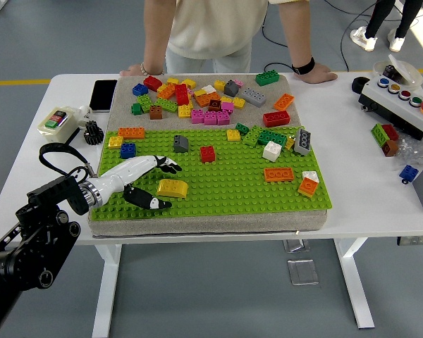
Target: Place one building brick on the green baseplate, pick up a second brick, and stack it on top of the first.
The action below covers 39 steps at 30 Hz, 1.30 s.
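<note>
The yellow brick is lying on the green baseplate, long axis left-right, just right of the left hand, whose fingers are being held spread, gripping nothing.

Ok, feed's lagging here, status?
Left robot hand open, beside yellow brick, not gripping. Brick sits on baseplate. Right arm unseen. Nothing blocking.
</note>
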### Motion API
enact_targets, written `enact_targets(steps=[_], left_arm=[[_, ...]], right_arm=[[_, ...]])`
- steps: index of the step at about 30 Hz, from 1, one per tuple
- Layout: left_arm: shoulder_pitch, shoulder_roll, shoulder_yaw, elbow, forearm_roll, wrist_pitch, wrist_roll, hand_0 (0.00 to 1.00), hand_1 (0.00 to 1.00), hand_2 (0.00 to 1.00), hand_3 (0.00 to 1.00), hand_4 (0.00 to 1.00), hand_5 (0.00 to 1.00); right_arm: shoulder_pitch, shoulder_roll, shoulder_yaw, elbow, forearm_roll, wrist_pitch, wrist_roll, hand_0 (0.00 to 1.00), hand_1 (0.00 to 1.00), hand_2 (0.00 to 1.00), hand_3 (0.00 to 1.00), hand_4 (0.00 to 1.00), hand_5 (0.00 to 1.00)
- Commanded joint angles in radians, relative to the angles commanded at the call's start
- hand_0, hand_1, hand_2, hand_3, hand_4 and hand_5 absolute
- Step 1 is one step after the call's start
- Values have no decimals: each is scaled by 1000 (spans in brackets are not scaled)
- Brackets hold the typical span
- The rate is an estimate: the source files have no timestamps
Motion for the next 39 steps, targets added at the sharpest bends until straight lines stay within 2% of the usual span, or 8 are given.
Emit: enact_targets(steps=[9,18,39], left_arm=[[-28,-20,6,46,0,54,3,828,787,791,818,998,166],[-56,-39,4,105,0,128,-25,832,788,787,818,997,154],[-57,-61,9,143,0,172,-30,841,787,784,818,998,191]], right_arm=[[0,-1,1,0,0,2,-2,727,637,685,618,915,480],[2,0,-1,0,3,1,-4,729,638,685,618,916,480],[3,0,1,0,3,2,-7,728,639,685,618,915,480]])
